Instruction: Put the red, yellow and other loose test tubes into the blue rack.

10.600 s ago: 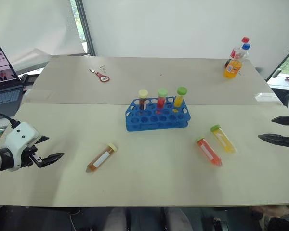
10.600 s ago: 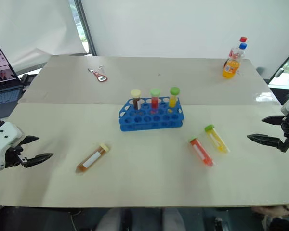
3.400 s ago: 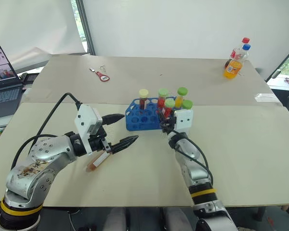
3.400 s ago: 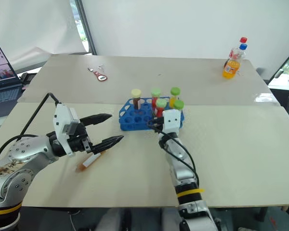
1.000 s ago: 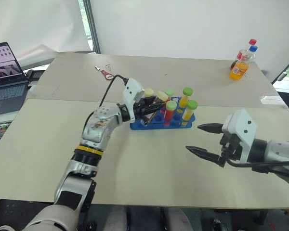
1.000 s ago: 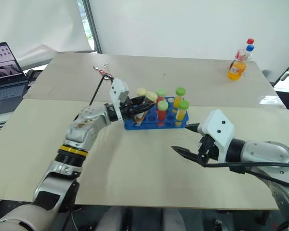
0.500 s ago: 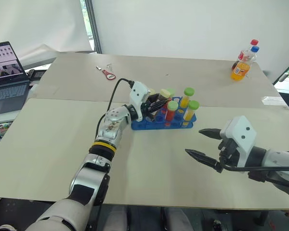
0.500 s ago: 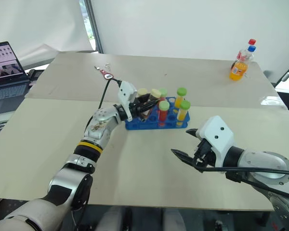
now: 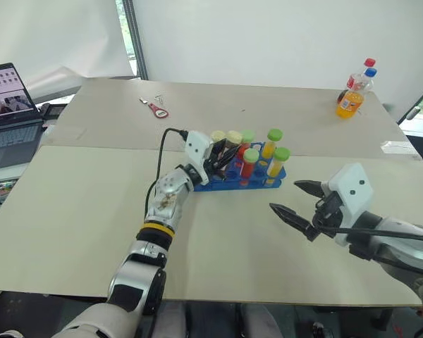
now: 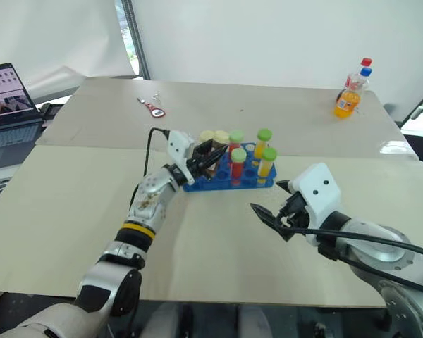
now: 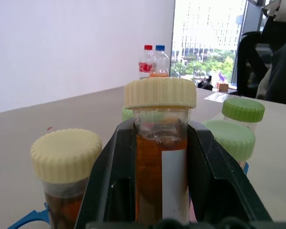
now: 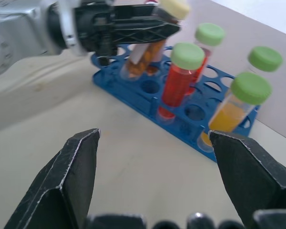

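While the amber tube [image 12: 150,40] is clamped in the left end effector [image 10: 206,156] and held nearly upright over the rack's [image 12: 133,81] left end, a miss is the main risk. Its cream cap points up and away from the left arm, and its long axis is close to vertical, bottom end down at the hole rows. Whether that bottom end has entered a hole cannot be told. If lowered out of line with a hole, the tube is likely to catch on a hole rim and drag or tip the light rack, or knock the cream-capped tube [image 11: 66,167] just beside it. Early release would probably leave it leaning or rolling out.

Rack position: mid-desk [image 9: 70,211], long axis running left-right, holes facing up, five other tubes standing in it.

Right end effector [image 9: 297,200] is spread wide and empty, hovering near the rack's right end, not touching; a swing inward could clip the green-capped tubes [image 12: 238,102].
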Robot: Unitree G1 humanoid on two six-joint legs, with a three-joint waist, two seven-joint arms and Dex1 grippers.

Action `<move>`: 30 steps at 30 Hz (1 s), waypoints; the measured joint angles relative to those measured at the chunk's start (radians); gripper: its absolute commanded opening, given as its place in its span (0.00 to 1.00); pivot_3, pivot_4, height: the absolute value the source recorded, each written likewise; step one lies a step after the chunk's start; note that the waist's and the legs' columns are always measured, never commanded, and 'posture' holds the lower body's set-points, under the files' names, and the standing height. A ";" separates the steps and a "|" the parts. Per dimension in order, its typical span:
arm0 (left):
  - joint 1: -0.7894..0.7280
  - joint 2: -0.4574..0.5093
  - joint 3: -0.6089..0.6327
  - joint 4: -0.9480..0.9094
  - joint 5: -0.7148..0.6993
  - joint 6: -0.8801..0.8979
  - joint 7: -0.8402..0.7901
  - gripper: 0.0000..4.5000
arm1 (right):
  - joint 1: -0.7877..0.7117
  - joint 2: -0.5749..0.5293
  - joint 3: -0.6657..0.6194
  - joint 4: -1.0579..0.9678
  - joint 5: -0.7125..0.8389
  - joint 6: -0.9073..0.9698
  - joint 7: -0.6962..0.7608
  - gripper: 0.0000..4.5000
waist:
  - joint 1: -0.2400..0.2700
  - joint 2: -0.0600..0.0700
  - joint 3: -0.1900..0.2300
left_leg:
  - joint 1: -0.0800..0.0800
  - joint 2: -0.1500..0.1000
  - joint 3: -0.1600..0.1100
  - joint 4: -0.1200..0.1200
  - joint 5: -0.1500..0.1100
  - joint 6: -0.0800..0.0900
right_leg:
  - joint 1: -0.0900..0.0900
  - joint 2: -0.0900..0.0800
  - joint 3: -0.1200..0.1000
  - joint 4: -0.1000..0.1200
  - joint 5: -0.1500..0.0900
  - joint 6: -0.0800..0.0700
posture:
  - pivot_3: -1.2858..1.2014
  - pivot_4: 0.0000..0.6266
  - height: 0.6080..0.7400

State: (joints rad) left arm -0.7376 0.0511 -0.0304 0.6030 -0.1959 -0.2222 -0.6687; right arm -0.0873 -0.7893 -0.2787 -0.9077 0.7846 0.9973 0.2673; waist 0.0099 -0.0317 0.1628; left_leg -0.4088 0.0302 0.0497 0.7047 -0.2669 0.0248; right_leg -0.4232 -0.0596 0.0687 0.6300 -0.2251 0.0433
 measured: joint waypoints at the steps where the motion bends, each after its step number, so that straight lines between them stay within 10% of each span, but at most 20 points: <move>1: 0.012 0.000 0.002 -0.008 0.001 -0.013 0.010 0.20 | 0.002 0.009 0.002 0.000 -0.009 0.000 -0.016 0.90 | 0.000 0.000 -0.001 | 0.000 0.000 -0.001 0.000 0.000 0.000 | 0.000 0.000 0.000 0.000 0.000 0.000 | 0.52 0.24 0.95; 10: 0.068 0.005 -0.007 0.004 0.041 -0.106 0.054 0.20 | 0.022 0.061 0.004 0.038 -0.076 -0.003 -0.056 0.90 | -0.006 0.000 -0.007 | 0.003 0.000 -0.001 0.000 0.000 0.000 | 0.002 0.000 0.000 0.000 0.000 0.000 | 0.52 0.24 0.95; 18: 0.120 0.045 -0.011 0.028 0.048 -0.131 0.012 0.98 | 0.008 0.082 0.007 0.075 -0.106 -0.008 -0.044 0.90 | -0.011 0.000 -0.008 | 0.002 0.000 -0.002 -0.001 0.000 0.000 | 0.001 0.000 0.000 0.000 0.000 0.000 | 0.52 0.24 0.95; 30: 0.332 0.460 -0.028 -0.492 -0.020 0.297 -0.248 0.99 | -0.032 -0.174 -0.063 0.305 -0.142 -0.202 0.355 0.95 | -0.020 0.000 -0.007 | 0.002 0.001 -0.003 -0.002 0.000 0.000 | 0.001 0.000 0.000 0.000 0.000 0.000 | 0.52 0.24 0.95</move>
State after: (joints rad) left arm -0.4055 0.5110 -0.0583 0.1112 -0.2161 0.0748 -0.9167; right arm -0.1188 -0.9638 -0.3421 -0.6027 0.6426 0.7953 0.6220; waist -0.0104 -0.0318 0.1554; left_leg -0.4064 0.0315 0.0470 0.7030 -0.2669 0.0248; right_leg -0.4225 -0.0594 0.0691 0.6299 -0.2253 0.0432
